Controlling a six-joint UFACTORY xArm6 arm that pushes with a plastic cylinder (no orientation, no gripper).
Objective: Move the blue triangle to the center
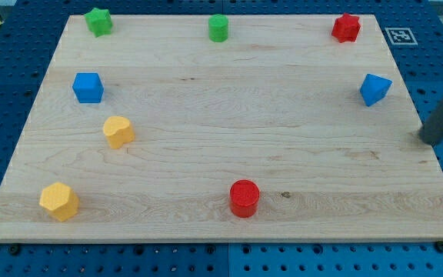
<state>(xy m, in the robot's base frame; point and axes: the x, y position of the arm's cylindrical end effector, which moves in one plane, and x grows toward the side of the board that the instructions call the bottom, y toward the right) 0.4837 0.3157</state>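
The blue triangle [374, 88] lies near the right edge of the wooden board [221, 138], in its upper part. My rod enters from the view's right, and my tip [425, 139] sits at the board's right edge, below and to the right of the blue triangle, a short gap from it. The tip touches no block.
A green star [98, 21], a green cylinder [218, 28] and a red star [346, 28] line the top edge. A blue cube [88, 87], a yellow heart [118, 131] and a yellow hexagon [58, 201] stand at the left. A red cylinder [244, 198] is at bottom centre.
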